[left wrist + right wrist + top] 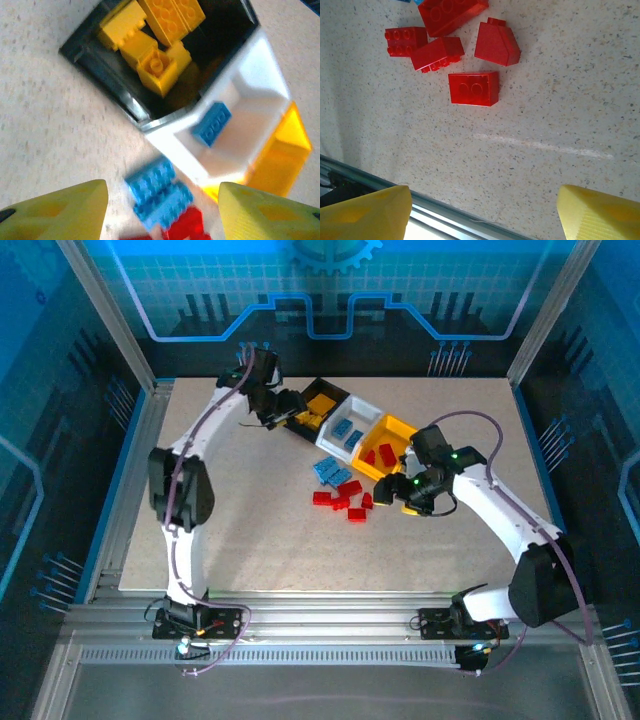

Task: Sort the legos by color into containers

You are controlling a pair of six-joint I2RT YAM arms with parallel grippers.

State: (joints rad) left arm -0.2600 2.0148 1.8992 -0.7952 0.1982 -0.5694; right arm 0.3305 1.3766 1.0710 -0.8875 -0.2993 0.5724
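Now left gripper (162, 187) agape beside black bin (102, 70); right gripper (482, 192) above red legos (472, 88).

Your left arm (185, 475) is rising from its base at the near left, bending at the elbow and stretching toward the far side. Its wrist is angling down, and the left gripper (287, 410) is pointing rightward. In the left wrist view, its yellow fingers (65, 210) are standing well apart.

Your right arm (500, 510) is climbing from its base at the near right, folding sharply at the elbow and leaning in toward the middle. Its wrist is turning downward, with the right gripper (392, 490) aiming left. In the right wrist view, that gripper's fingers (365, 212) are also spreading wide.
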